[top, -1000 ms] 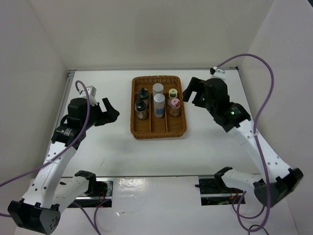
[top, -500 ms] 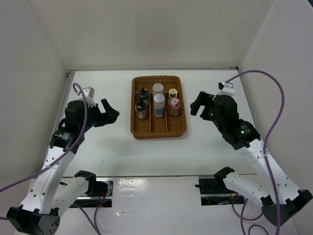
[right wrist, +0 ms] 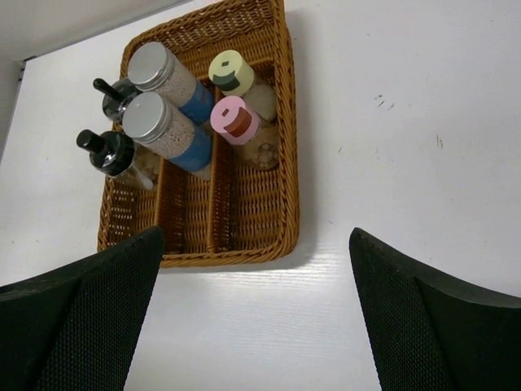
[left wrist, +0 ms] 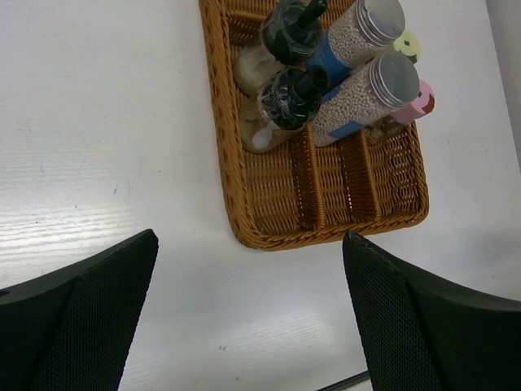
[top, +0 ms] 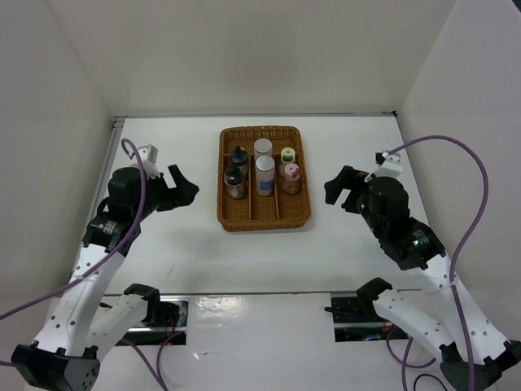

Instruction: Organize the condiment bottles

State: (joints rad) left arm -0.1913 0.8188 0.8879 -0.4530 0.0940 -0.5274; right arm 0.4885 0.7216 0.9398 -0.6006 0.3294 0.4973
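Top external view: the wicker tray [top: 264, 221] sits at 12 o'clock on the table [top: 187, 244]. Its 9 o'clock lane holds two dark-capped shakers [top: 234, 181]. The middle lane holds two white cylinders [top: 265, 173]. The 3 o'clock lane holds the yellow-capped bottle [top: 287, 155], with the pink-capped bottle [top: 291, 173] at its 6 o'clock. All stand upright. The left gripper [top: 185, 186] hangs at the tray's 9 o'clock and the right gripper [top: 336, 187] at its 3 o'clock. Both jaws are spread wide, grasping nothing and clear of the tray.
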